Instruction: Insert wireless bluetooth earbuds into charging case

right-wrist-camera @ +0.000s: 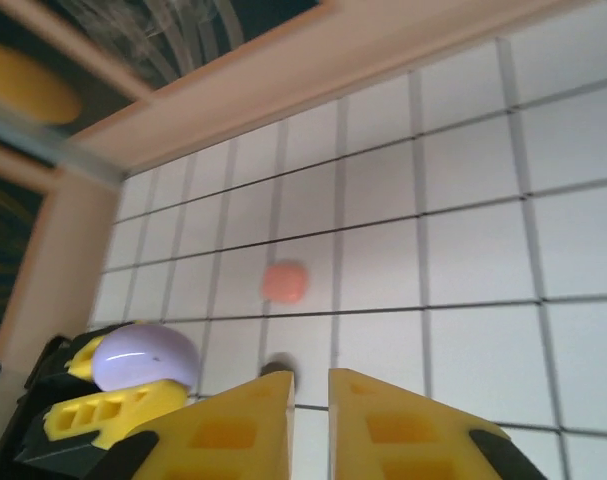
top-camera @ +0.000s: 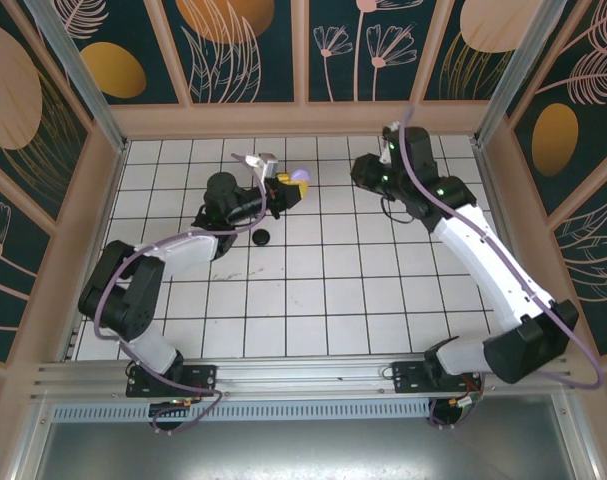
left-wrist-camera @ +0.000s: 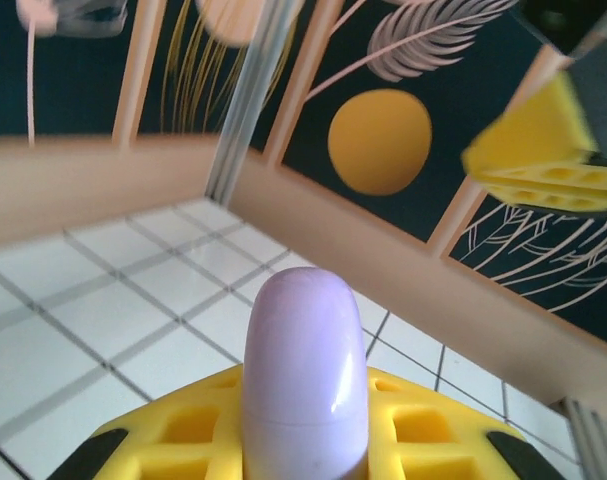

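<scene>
Left claw (top-camera: 288, 188) clamped on the lavender case (left-wrist-camera: 305, 370), whose rounded end pokes out past the yellow fingers.
The right claw (right-wrist-camera: 311, 395) is close by, slightly ajar with nothing in the thin gap. A black piece (top-camera: 262, 237) lies on the white-tiled worktop (top-camera: 343, 290) beside the left arm, and a salmon piece (right-wrist-camera: 284, 282) lies farther out. Whether each is a case or an earbud is unclear. A wooden rim (top-camera: 303, 120) edges the tiles beneath dark teal wall panels (top-camera: 243, 40) with orange discs.

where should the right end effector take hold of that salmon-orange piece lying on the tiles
Probably straight down from above, pinching the salmon-orange piece across its middle. It is a low rounded lump lying on the table with no handle, so only its opposite sides offer the right end effector purchase.
</scene>
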Action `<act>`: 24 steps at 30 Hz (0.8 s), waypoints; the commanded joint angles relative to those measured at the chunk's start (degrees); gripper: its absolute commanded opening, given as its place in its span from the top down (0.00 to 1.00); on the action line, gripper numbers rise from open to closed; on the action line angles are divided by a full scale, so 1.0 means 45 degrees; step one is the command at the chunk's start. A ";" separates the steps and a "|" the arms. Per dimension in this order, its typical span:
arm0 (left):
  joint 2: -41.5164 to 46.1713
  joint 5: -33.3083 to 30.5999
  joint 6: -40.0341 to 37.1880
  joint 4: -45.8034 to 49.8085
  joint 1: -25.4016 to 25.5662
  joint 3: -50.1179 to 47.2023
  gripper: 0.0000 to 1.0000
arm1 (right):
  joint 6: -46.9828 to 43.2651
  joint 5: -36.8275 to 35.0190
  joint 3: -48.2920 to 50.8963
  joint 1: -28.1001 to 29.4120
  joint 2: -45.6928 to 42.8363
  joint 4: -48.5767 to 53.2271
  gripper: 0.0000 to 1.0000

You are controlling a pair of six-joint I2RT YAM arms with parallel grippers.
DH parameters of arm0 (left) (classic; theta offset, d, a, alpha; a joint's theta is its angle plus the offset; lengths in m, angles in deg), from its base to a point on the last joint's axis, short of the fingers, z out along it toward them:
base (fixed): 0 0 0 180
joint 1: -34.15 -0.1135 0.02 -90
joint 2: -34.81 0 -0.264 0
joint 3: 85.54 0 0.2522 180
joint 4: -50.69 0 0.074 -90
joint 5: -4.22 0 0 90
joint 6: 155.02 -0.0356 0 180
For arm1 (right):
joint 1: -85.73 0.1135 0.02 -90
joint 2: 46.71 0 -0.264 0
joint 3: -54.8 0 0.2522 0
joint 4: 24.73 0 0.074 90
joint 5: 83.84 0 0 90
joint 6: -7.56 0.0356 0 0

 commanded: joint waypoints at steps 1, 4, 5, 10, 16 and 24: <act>-0.0836 -0.0736 0.2662 0.0545 0.0477 -0.0504 1.00 | 0.0515 -0.0711 0.1311 -0.0053 -0.0330 -0.0741 0.79; -0.1392 -0.1552 0.2906 0.2616 0.0821 -0.0239 1.00 | 0.0414 -0.1021 0.2012 -0.0126 -0.0584 -0.0668 0.74; -0.1572 -0.1837 0.2978 0.3183 0.0887 -0.0142 1.00 | 0.0401 -0.1063 0.2155 -0.0130 -0.0653 -0.0662 0.71; -0.2583 -0.2770 0.3037 0.6085 0.0972 0.0704 0.95 | 0.0333 -0.0962 0.2522 -0.0150 -0.0748 -0.0709 0.65; -0.3535 -0.3479 0.2681 0.7825 0.1008 0.1582 0.81 | 0.0229 -0.0937 0.2471 -0.0149 -0.0786 -0.0619 0.63; -0.3622 -0.4555 0.1529 1.0015 0.1005 0.2549 0.02 | 0.0011 -0.1004 0.1948 -0.0243 -0.0967 -0.0225 0.58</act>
